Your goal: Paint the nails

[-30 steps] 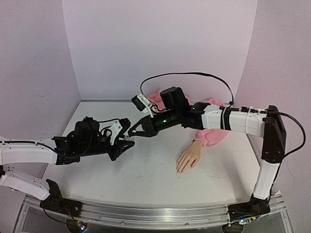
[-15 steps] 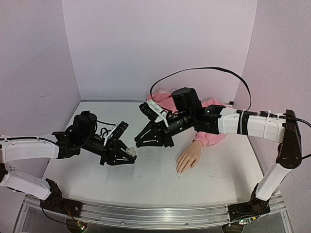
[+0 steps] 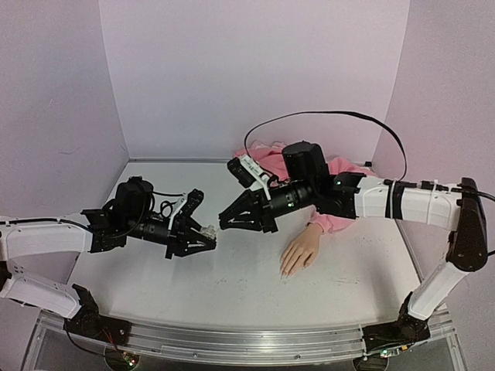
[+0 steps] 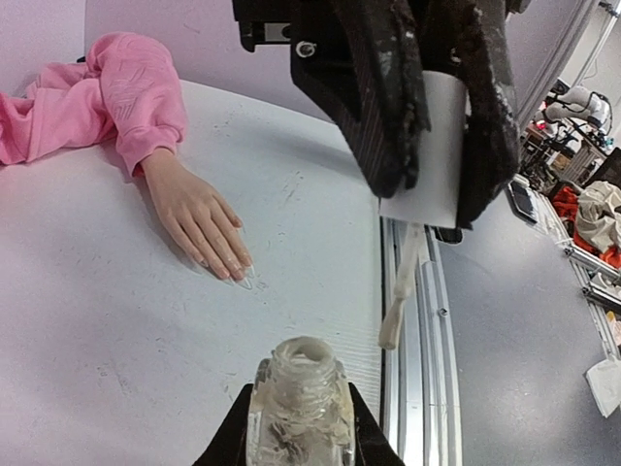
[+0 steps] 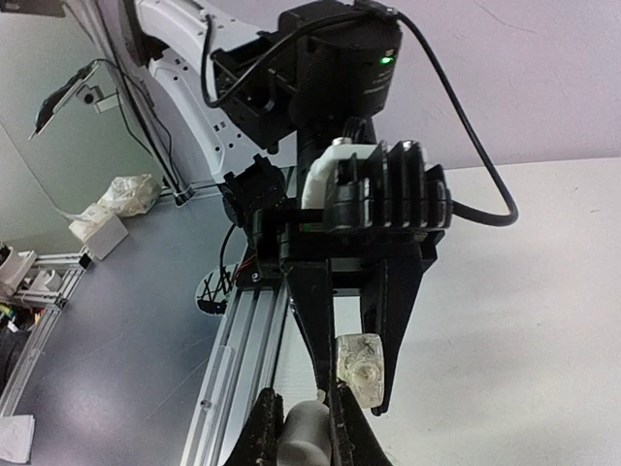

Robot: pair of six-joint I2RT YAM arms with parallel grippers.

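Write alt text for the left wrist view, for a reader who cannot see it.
The left gripper holds an open clear bottle at the bottom. Above, the right gripper holds a white cap, its brush hanging down. A pink-sleeved mannequin hand lies on the table.

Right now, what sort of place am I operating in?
Probably a staged test booth in a robot lab, not a salon: lilac backdrop panels wall in a white table, an aluminium rail runs along its near edge, and workshop clutter lies beyond the table.
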